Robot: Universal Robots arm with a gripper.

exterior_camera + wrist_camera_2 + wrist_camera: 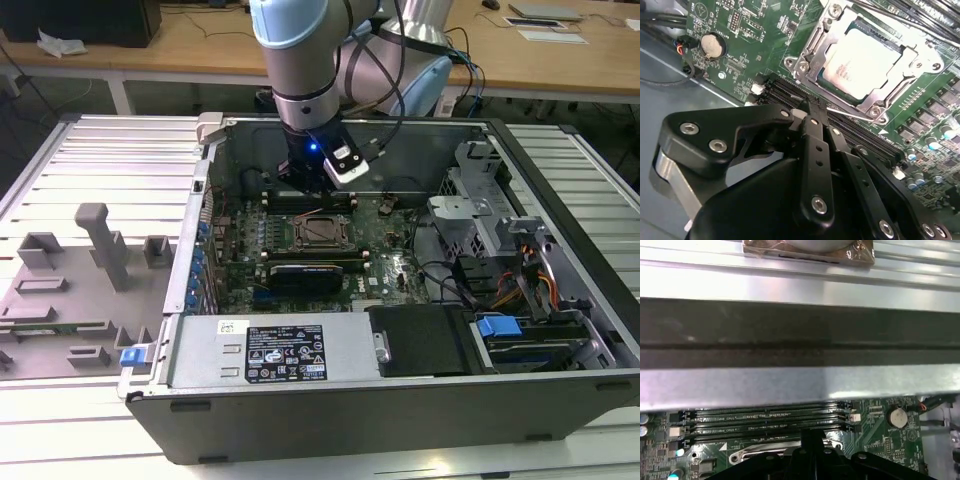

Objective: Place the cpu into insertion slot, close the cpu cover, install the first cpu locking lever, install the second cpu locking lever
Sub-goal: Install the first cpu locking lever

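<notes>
In the second wrist view the cpu (865, 57) lies flat in the insertion slot (840, 95), pale top up. The silvery cpu cover (812, 55) is down around it, framing the chip. A thin metal locking lever (852, 113) runs along the socket's edge nearest my gripper. My gripper (809, 111) is shut, its black fingers (812, 150) pressed together, tips over the memory slots just beside the lever's end; whether they touch it I cannot tell. In the exterior view the gripper (310, 185) hangs inside the case just behind the cpu (322, 233).
The green motherboard (385, 240) lies in an open computer case (400, 400) on a ribbed metal table (100, 160). A black card (305, 270) sits in front of the socket. Drive bays and cables (520, 280) fill the exterior view's right; grey fixtures (100, 250) stand at its left.
</notes>
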